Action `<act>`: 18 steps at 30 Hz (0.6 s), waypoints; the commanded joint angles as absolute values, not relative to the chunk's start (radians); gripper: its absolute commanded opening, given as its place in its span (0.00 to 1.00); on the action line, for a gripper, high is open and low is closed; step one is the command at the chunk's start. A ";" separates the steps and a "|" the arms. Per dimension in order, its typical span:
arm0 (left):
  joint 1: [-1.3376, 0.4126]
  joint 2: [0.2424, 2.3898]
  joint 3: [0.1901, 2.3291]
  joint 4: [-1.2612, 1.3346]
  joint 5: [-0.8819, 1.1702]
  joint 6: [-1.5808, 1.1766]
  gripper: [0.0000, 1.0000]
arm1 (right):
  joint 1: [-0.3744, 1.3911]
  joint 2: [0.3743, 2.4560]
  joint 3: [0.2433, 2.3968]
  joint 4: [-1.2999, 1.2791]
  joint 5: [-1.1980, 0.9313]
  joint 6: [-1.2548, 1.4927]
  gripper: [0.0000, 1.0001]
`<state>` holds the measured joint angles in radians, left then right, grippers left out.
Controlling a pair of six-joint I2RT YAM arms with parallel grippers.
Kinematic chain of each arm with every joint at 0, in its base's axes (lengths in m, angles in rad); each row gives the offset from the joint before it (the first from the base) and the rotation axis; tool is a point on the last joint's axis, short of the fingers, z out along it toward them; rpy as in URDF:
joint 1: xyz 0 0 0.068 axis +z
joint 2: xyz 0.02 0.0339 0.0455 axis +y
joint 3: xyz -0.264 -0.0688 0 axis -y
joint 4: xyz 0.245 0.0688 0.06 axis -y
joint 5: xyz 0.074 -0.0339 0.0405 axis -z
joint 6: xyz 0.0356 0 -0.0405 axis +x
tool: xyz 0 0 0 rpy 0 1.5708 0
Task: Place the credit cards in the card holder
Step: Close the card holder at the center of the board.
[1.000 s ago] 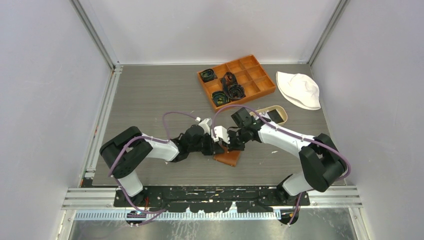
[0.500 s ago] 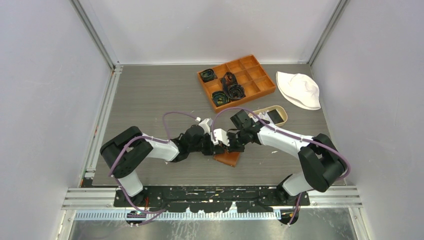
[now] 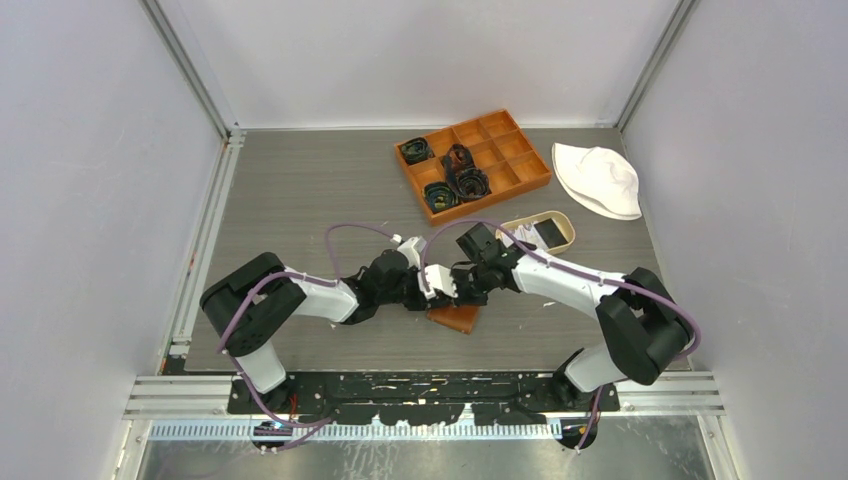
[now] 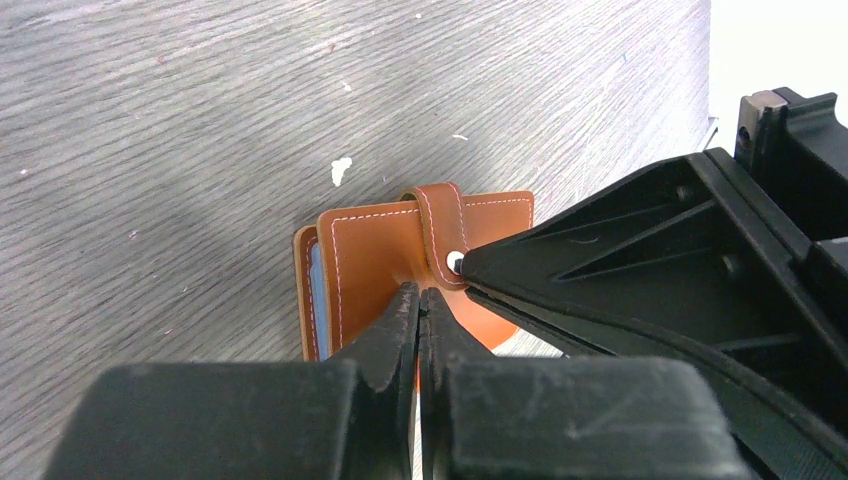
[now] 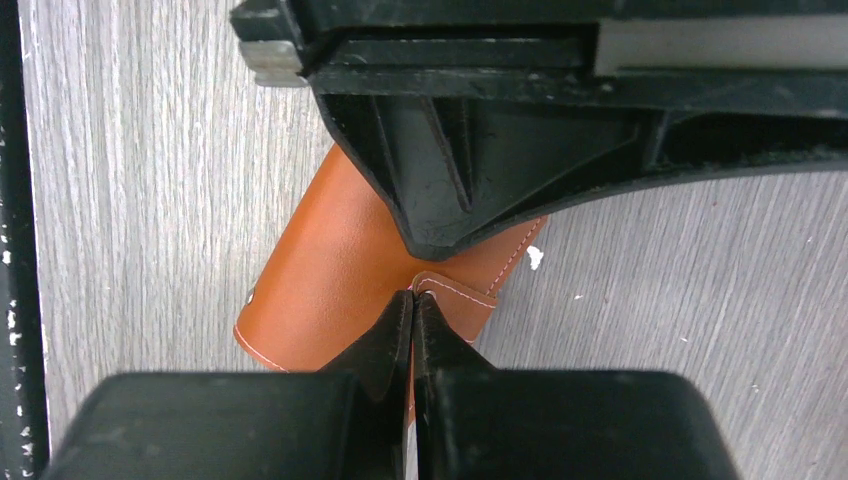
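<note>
The card holder (image 3: 455, 317) lies folded shut on the table near the front; its brown strap (image 4: 441, 215) with the snap button crosses the upper edge. A bluish credit card edge (image 4: 313, 290) shows inside its left side. My left gripper (image 4: 418, 295) is shut, tips resting on the leather just beside the strap. My right gripper (image 5: 412, 297) is shut too, tips at the strap's end (image 5: 455, 300). The two grippers meet tip to tip over the holder (image 5: 320, 280). Nothing shows between either pair of fingers.
An orange compartment box (image 3: 520, 165) with dark rolled items stands at the back. A beige oval tray (image 3: 570, 232) holding a dark flat thing sits right of the grippers. A white hat (image 3: 598, 178) lies at the back right.
My right gripper has shifted slightly left, closer against the left gripper over the holder. The holder and the left arm stay put.
</note>
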<state>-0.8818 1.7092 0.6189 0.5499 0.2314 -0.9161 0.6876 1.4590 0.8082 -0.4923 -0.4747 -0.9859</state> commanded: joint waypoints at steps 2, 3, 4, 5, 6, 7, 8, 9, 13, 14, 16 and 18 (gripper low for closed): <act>-0.884 1.724 0.617 0.569 0.207 -0.900 0.00 | 0.731 1.464 0.786 -0.563 -0.453 -1.071 0.01; -0.884 1.722 0.615 0.570 0.205 -0.900 0.00 | 0.735 1.463 0.784 -0.572 -0.449 -1.083 0.01; -0.884 1.720 0.615 0.572 0.204 -0.899 0.00 | 0.740 1.462 0.781 -0.583 -0.444 -1.097 0.01; -0.884 1.720 0.613 0.573 0.205 -0.899 0.00 | 0.742 1.460 0.777 -0.591 -0.440 -1.109 0.01; -0.884 1.720 0.611 0.575 0.205 -0.899 0.00 | 0.747 1.458 0.773 -0.601 -0.436 -1.121 0.01; -0.884 1.720 0.611 0.577 0.204 -0.898 0.00 | 0.752 1.456 0.768 -0.612 -0.429 -1.134 0.01; -0.885 1.720 0.609 0.578 0.203 -0.897 0.00 | 0.762 1.452 0.761 -0.620 -0.421 -1.146 0.01; -0.884 1.720 0.609 0.578 0.202 -0.897 0.00 | 0.768 1.450 0.753 -0.628 -0.409 -1.156 0.01; -0.884 1.717 0.608 0.583 0.203 -0.896 0.00 | 0.795 1.434 0.711 -0.640 -0.362 -1.191 0.01; -0.884 1.716 0.606 0.582 0.203 -0.896 0.00 | 0.801 1.431 0.701 -0.636 -0.350 -1.195 0.01; -0.884 1.713 0.606 0.584 0.204 -0.896 0.00 | 0.813 1.431 0.687 -0.634 -0.328 -1.203 0.01; -0.884 1.708 0.604 0.583 0.204 -0.895 0.00 | 0.826 1.437 0.676 -0.630 -0.304 -1.215 0.01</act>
